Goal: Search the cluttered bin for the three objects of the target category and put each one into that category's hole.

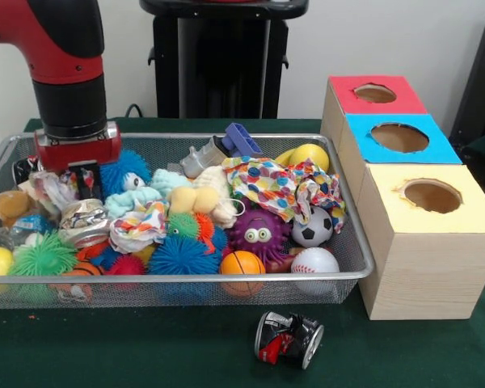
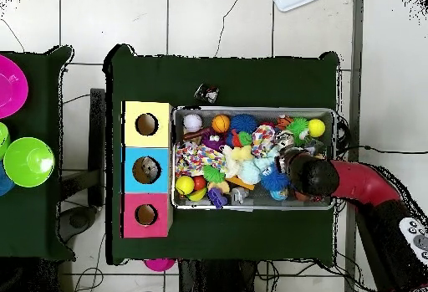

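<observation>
Arm [image 1: 65, 65] plunges vertically into the cluttered bin [image 1: 352, 242].

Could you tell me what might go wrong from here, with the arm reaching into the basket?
1. The end effector is low among tightly packed toys at one end of the basket; it may grab or drag a neighbour such as the crumpled silver can.
2. The red-topped hole is beyond the basket's opposite end, so anything lifted could drop on that long carry.
3. A crushed can already lies outside the basket; more toys could spill.
</observation>
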Robot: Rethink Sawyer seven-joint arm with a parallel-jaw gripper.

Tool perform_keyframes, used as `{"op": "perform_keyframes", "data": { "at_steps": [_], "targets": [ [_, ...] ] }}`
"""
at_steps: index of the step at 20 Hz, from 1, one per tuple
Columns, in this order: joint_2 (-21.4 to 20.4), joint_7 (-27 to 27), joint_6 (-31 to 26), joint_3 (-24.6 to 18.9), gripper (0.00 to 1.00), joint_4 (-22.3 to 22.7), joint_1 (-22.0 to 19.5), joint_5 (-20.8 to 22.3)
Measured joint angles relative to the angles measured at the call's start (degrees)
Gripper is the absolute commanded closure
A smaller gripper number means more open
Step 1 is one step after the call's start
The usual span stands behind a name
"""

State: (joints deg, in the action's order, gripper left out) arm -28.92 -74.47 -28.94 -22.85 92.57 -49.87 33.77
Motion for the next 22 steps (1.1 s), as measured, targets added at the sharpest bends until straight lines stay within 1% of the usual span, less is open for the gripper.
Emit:
{"op": "perform_keyframes", "data": {
  "at_steps": [10, 16, 17, 22],
  "targets": [
    [0.1, -0.6, 0.5, 3.6, 1.0, 4.5, 1.9, -5.7],
    [0.1, -1.2, 3.7, 5.5, 1.0, 7.1, 3.6, -9.7],
    [0.1, -1.2, 5.5, 6.5, 0.0, 8.0, 4.5, -10.8],
    [0.1, -1.2, 7.3, 7.8, 0.0, 8.5, 6.1, -11.1]
  ]
}}
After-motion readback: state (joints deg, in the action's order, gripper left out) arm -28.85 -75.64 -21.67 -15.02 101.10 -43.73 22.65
